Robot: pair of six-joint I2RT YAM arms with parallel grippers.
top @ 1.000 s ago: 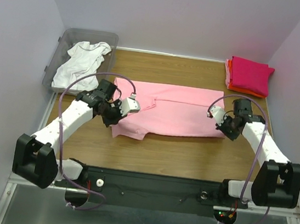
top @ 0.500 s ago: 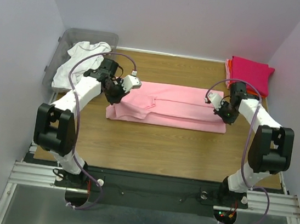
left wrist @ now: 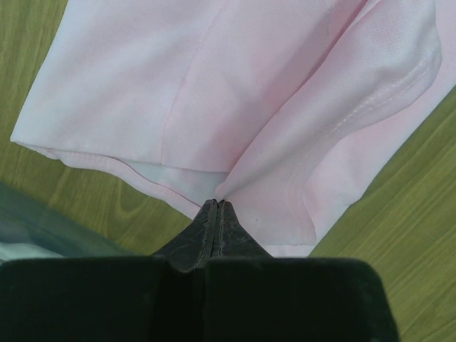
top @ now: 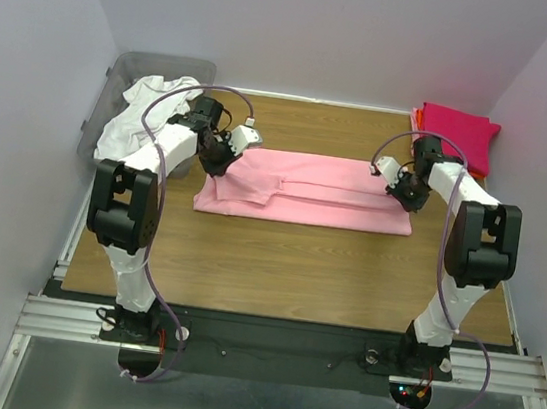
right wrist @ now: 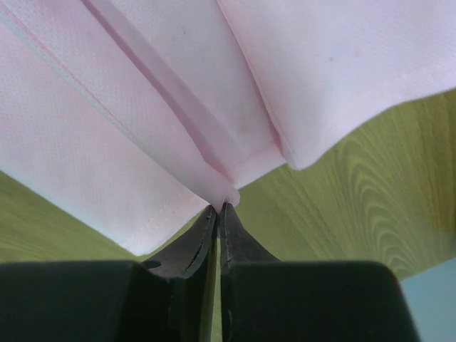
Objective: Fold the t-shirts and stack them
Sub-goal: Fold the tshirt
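The light pink t-shirt lies folded lengthwise into a long band across the middle of the table. My left gripper is shut on the shirt's far left edge; the pinched fold shows in the left wrist view. My right gripper is shut on the far right edge; the pinched hem shows in the right wrist view. The white t-shirt lies crumpled in the bin. The magenta tee tops a folded stack with orange and salmon edges showing under it.
The clear grey plastic bin stands at the back left corner. The folded stack sits at the back right corner against the wall. Purple walls close in the table on three sides. Both arms reach far back over the wood.
Both grippers have carried the shirt's near edge away from me toward the back. The pink shirt went from a wide panel to a narrow folded band.
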